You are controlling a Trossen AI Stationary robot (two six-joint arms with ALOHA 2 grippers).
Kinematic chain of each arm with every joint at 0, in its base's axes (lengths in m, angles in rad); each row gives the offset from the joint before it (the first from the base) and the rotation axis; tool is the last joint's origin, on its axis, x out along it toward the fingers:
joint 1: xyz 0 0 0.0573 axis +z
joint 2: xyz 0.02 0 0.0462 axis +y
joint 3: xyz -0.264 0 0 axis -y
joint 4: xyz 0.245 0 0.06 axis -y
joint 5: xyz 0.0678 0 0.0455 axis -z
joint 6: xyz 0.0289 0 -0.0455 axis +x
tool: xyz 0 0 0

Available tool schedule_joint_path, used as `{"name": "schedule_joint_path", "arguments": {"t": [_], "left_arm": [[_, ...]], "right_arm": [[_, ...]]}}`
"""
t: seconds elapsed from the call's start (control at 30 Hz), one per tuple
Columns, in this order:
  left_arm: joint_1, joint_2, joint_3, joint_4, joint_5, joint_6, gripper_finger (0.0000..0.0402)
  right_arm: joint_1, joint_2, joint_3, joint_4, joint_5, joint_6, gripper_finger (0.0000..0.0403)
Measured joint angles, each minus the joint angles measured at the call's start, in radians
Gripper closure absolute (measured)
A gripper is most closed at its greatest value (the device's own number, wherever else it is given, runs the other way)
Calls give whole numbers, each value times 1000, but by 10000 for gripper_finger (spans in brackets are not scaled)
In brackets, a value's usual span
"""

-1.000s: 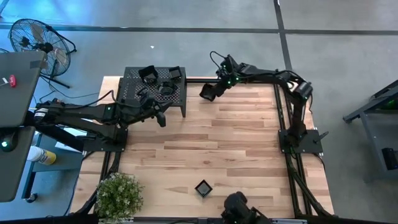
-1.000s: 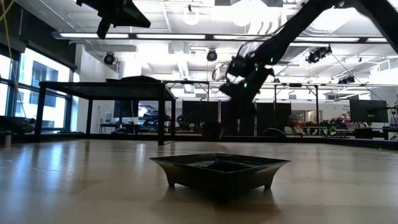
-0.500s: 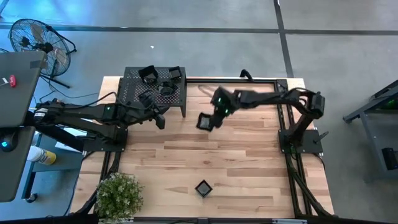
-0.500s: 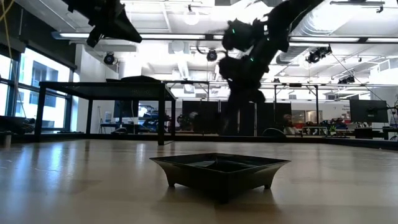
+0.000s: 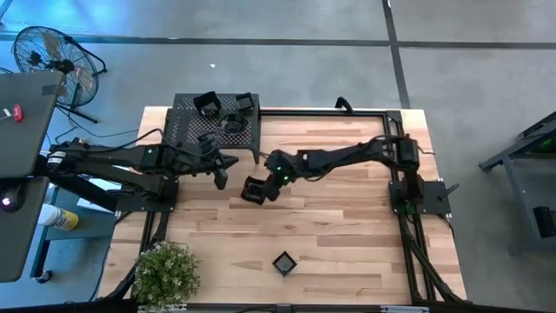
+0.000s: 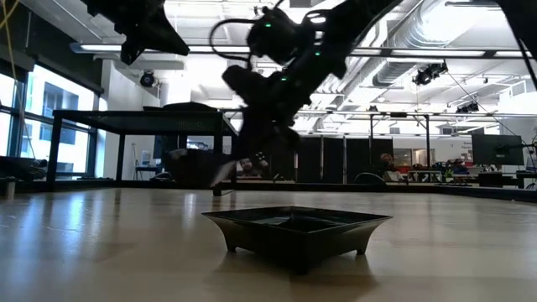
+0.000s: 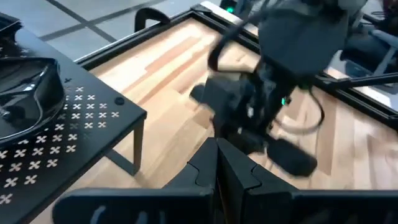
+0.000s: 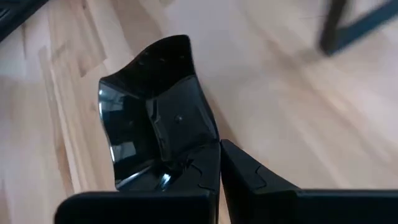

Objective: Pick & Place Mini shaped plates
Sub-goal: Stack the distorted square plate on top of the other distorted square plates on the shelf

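From the overhead camera I read the right arm stretched across the wooden desk [image 5: 330,209] toward its middle, with the right pincer [image 5: 254,191] near the front corner of the perforated shelf [image 5: 187,129]. Its fingers are clamped together on the rim of a square mini plate [image 8: 155,115]; the right wrist camera shows that glossy black dish pinched at one edge, tilted, with bare wood beyond it. In the low view the carried dish appears as a dark shape [image 6: 197,166] hanging clear above the desk surface. The left pincer [image 5: 221,171] sits at the front edge of the shelf, just beside the right pincer but apart from it; its fingers [image 7: 233,171] are pressed together with nothing between them. I note a second square plate [image 5: 284,263] lying flat on the desk near the front edge, well apart from both arms; the low view shows it upright on its small feet [image 6: 295,228]. Several more black dishes rest on the shelf top [image 5: 228,117], toward its back right part; the exact count I cannot tell. A potted plant [image 5: 165,274] stands at the front left corner of the desk, and a floor fan [image 5: 48,56] stands beyond the back left corner.
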Motion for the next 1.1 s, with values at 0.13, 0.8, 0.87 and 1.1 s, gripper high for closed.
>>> {"name": "schedule_joint_path", "arguments": {"t": [0.13, 0.8, 0.87, 1.1], "left_arm": [[0, -1, 0, -23, 28, 2, 401], [-24, 26, 0, -73, 57, -250, 401], [-50, 49, 0, -77, 40, -251, 401], [-98, 202, -1, -172, 83, -407, 395]], "right_arm": [[23, 62, 68, -2, 4, -2, 399], [-37, -245, -169, 103, -53, -289, 390], [-51, -314, -296, 219, -75, -260, 395], [-86, -592, -608, 313, -43, -222, 399]]}}
